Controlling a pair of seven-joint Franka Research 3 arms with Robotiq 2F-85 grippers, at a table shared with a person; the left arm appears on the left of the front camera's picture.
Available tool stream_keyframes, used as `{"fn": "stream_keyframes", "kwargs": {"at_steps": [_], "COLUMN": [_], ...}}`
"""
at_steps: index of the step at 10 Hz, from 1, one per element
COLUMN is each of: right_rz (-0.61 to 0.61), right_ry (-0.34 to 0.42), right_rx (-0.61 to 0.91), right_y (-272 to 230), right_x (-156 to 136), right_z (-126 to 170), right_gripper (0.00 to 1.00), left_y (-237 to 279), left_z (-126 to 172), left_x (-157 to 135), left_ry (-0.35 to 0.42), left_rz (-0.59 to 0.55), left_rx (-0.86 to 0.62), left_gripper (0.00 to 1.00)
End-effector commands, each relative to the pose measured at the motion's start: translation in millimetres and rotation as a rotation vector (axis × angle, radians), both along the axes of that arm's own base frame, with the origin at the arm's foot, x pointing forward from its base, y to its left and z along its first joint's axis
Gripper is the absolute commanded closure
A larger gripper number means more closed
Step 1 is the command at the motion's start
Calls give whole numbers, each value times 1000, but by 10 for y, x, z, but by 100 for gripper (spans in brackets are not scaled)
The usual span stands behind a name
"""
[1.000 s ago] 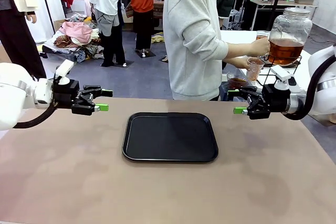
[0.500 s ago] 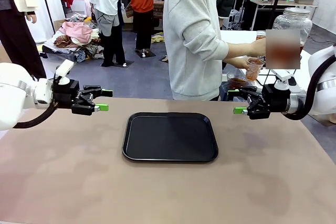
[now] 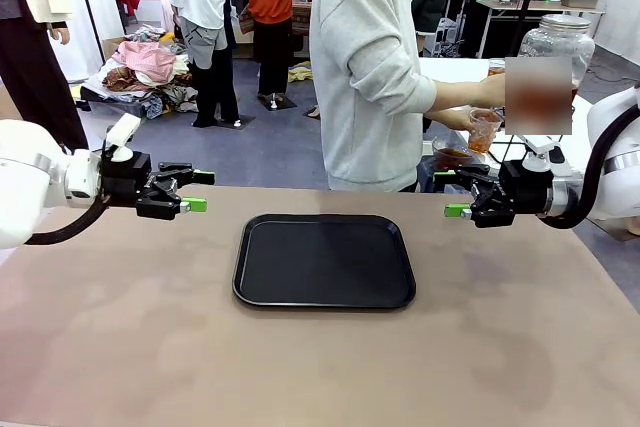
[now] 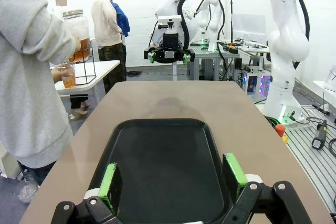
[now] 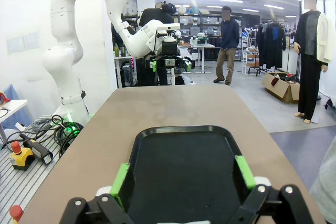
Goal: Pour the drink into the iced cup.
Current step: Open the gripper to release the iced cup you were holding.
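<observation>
2 fingers [image 3: 195,190] [image 3: 452,193] apart, tray [image 3: 324,259] unlabelled

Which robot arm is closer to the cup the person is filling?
The right arm, probably. Its open right pincer hovers at the table edge just below the cup in the person's hand; the left pincer is across the tray.

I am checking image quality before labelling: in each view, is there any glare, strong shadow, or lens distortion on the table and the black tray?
Front view: even light, a soft sheen on the black tray, faint shadows on the table. Left wrist view: wide-angle stretch, the tray looks long, and the left gripper fingers are sharp. Right wrist view: bright ceiling lights far off, the same stretch, no hard shadows around the right gripper.
</observation>
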State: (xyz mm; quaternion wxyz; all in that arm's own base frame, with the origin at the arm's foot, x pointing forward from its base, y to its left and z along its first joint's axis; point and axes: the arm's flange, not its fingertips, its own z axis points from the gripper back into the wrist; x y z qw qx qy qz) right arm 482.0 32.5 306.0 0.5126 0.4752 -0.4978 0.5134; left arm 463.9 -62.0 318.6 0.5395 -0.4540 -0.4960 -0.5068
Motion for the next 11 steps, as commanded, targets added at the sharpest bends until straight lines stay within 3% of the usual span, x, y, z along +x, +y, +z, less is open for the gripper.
{"fn": "stream_keyframes", "kwargs": {"at_steps": [1,11], "right_rz": [2,2], "right_ry": [4,4], "right_rx": [-6,-6], "right_y": [14,14], "right_x": [32,32], "right_z": [30,30], "right_gripper": [0,0], "left_y": [-11,-11], "left_z": [22,22], "left_x": [4,4], "left_ry": [-1,-1], "left_rz": [-4,-4], "left_rx": [-4,-4], "left_gripper": [0,0]}}
